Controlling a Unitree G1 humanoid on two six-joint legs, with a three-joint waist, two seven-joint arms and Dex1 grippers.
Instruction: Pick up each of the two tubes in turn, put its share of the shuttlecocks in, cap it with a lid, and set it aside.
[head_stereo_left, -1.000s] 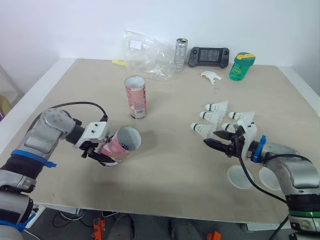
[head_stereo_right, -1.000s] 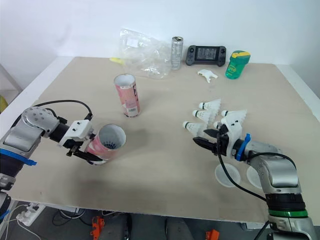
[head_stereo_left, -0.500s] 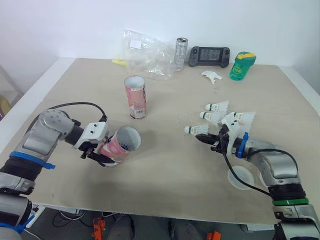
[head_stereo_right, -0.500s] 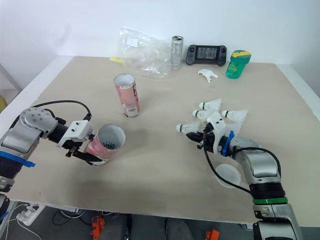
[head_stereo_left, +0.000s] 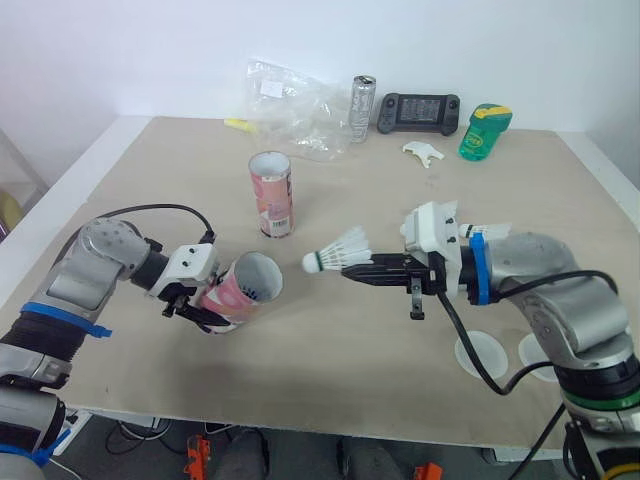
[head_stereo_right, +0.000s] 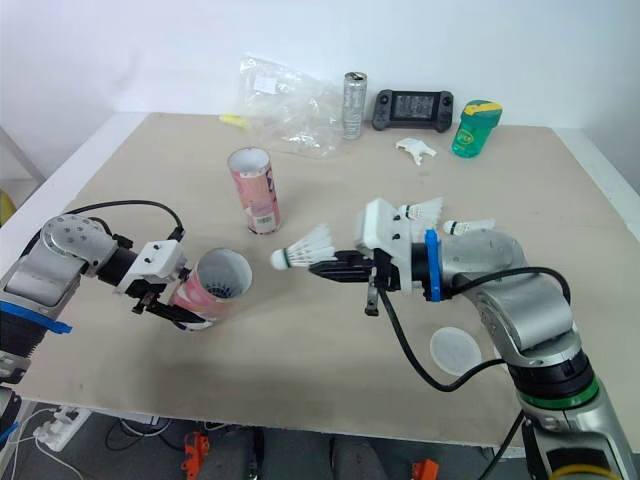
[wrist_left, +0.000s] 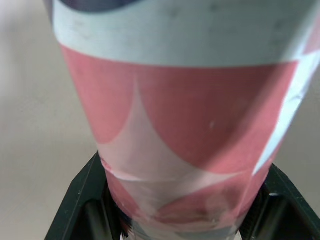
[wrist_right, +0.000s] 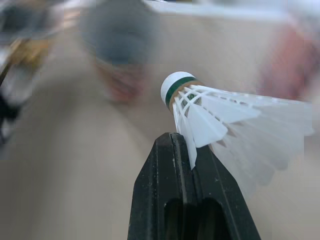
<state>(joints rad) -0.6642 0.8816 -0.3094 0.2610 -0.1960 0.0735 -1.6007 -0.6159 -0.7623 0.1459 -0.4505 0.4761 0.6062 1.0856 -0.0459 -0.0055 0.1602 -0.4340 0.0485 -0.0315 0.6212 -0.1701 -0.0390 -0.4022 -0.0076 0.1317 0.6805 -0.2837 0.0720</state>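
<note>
1. Pinching a shuttlecock (head_stereo_left: 337, 250) by its feathers, the right gripper (head_stereo_left: 347, 270) has its jaws pressed together above the table (head_stereo_left: 340, 385).
2. The cork end points toward a pink tube (head_stereo_left: 243, 286), near it but apart.
3. The left gripper (head_stereo_left: 203, 307) clamps that tube, which is tilted with its open mouth facing the shuttlecock.
4. A second tube (head_stereo_left: 271, 194) stands upright farther back.
5. Two lids (head_stereo_left: 480, 353) lie flat beside the right arm.

the near tube (wrist_left: 175, 100) is showing a smooth, printed paper-like skin. the shuttlecock (wrist_right: 215, 117) is looking white and plasticky, and the table (head_stereo_left: 350, 340) is looking matt.
</note>
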